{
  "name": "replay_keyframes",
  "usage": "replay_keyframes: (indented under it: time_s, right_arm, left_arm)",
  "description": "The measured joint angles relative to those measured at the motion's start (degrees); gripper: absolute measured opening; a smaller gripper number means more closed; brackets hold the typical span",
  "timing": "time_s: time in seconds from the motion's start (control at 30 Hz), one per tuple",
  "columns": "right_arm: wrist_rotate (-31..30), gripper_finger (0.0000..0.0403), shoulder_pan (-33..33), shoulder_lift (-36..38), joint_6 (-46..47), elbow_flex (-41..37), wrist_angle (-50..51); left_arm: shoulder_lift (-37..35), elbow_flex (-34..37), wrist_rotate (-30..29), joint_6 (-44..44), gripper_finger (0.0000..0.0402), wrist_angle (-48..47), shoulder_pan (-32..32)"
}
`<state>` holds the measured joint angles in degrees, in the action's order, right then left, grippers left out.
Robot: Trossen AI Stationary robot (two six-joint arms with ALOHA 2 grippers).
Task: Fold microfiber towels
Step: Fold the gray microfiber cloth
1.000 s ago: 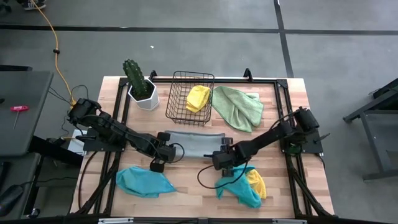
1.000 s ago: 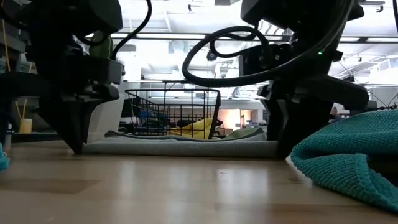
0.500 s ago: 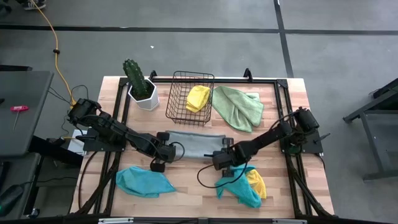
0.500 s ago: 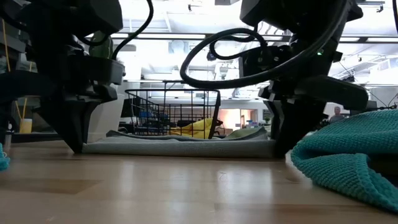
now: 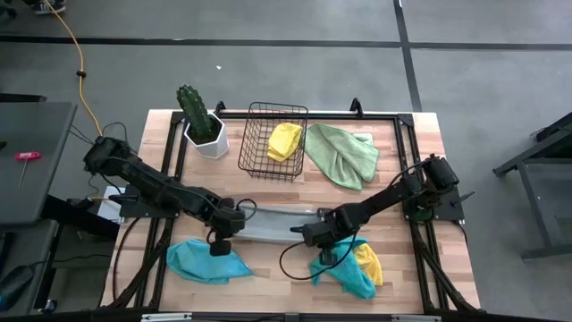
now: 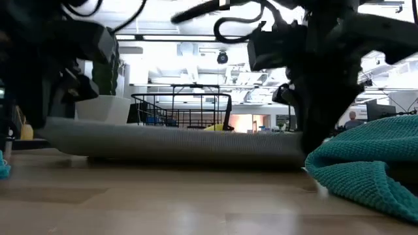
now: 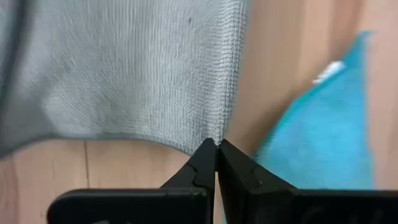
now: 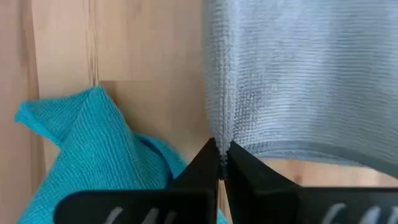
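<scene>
both pincers [image 7: 216, 144] [image 8: 221, 148] pinched tight on grey towel [image 5: 268, 224] corners.

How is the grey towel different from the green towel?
The grey towel is pinched at its two ends by the left tool and the right tool, both shut; nothing touches the green towel.

The grey towel is pulled into a long, narrow strip; the green towel lies loose and rumpled.

The grey towel is mid-table between the arms; the green towel lies beside the wire basket.

Both are plain soft cloths.
</scene>
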<state>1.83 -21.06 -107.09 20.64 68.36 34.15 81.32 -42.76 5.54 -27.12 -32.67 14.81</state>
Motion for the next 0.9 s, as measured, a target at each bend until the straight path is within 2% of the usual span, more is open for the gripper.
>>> replay_keyframes:
  time_s: [0.23, 0.43, 0.67, 0.8, 0.9]
  right_arm:
    - [-7.55, 0.0001, 0.00, 4.14, 1.71, 1.71, 3.66]
    - [-14.77, 0.0000, 0.36, 7.02, 4.90, 1.18, 5.23]
    - [-16.47, 0.0000, 2.85, 6.49, 9.39, -2.15, 3.87]
    - [-19.44, 0.0000, 4.11, 6.49, 12.54, -3.90, 2.95]
    - [-19.49, 0.0000, 4.73, 6.49, 12.57, -4.92, 1.86]
  left_arm:
    - [-4.25, -0.04, -6.29, -0.33, 0.0000, -2.86, -1.95]
    - [-3.96, -0.09, -12.36, 0.12, 0.0000, -6.30, -4.08]
    - [-2.92, -0.16, -17.01, 0.09, 0.0000, -6.99, -4.83]
    - [-0.56, -0.22, -18.28, -0.63, 0.0000, -6.75, -4.81]
    - [1.69, -0.20, -20.44, -0.76, 0.0000, -6.54, -4.83]
